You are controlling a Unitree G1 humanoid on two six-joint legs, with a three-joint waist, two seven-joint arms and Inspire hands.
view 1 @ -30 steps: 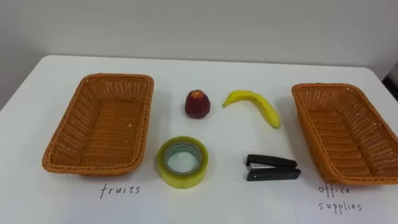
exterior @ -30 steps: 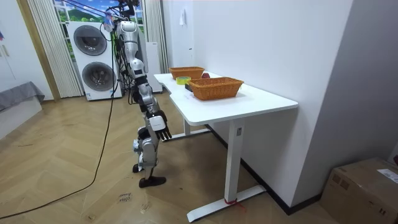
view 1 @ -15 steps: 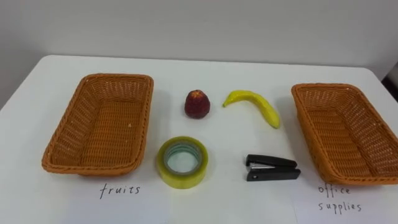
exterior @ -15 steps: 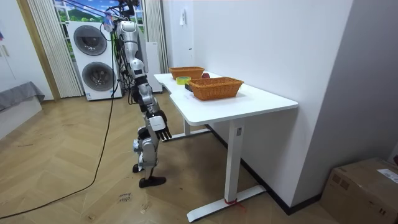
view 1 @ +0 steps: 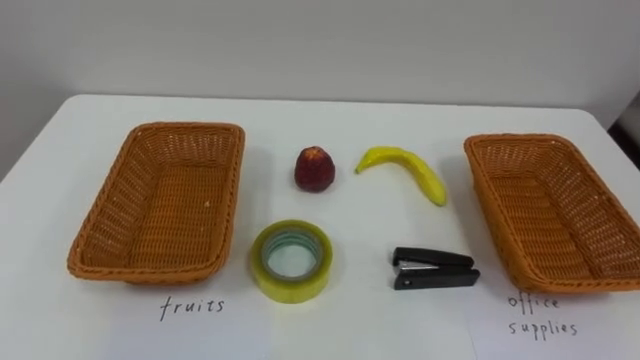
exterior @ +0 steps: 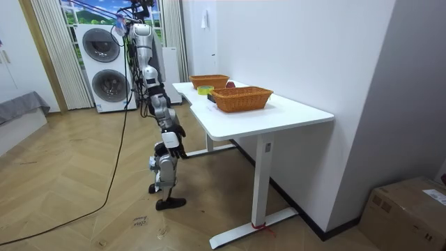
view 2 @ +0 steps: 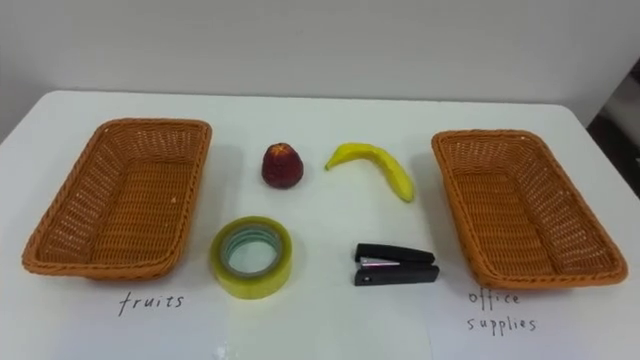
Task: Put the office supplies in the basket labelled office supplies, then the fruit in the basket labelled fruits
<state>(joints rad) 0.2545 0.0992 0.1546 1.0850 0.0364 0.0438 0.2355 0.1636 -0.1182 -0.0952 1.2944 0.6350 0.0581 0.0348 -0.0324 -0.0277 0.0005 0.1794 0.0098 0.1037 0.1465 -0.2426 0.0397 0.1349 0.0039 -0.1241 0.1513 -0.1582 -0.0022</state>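
Note:
Two brown wicker baskets stand on the white table (view 1: 380, 330). The left basket (view 1: 160, 131) has "fruits" written in front of it, the right basket (view 1: 520, 142) "office supplies". Neither holds anything. Between them lie a red apple (view 1: 314, 168) and a yellow banana (view 1: 405, 170) at the back. A yellow tape roll (view 1: 291, 260) and a black stapler (view 1: 434, 269) lie nearer me. In the room view I stand at the table's long side, my right hand (exterior: 172, 146) hanging open below the table top, away from everything.
The table's far edge meets a white wall (view 1: 320, 40). A washer and dryer stack (exterior: 104, 63) stands behind me across the wooden floor. A cardboard box (exterior: 411, 209) sits at the room view's right.
The eye view has shifted slightly, so the camera moved. My right hand has shifted and turned a little. Nothing on the table has moved.

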